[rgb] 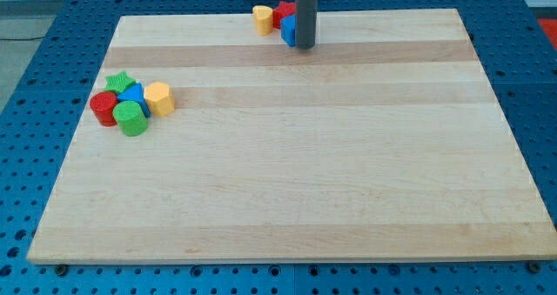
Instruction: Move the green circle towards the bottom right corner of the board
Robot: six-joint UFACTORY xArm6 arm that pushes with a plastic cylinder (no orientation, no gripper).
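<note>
The green circle (132, 119) lies near the board's left edge, at the bottom of a cluster. With it are a red circle (104, 108), a green star (119, 82), a blue block (134, 96) and a yellow hexagon (159, 98). My tip (305, 46) stands near the view's top centre, far to the right of and above the green circle. It is right beside a blue block (288, 30), with a red block (284, 13) and a yellow heart-like block (262, 19) just to its left.
The wooden board (296, 199) lies on a blue perforated table (35, 156). The rod (305, 12) comes down from the view's top edge.
</note>
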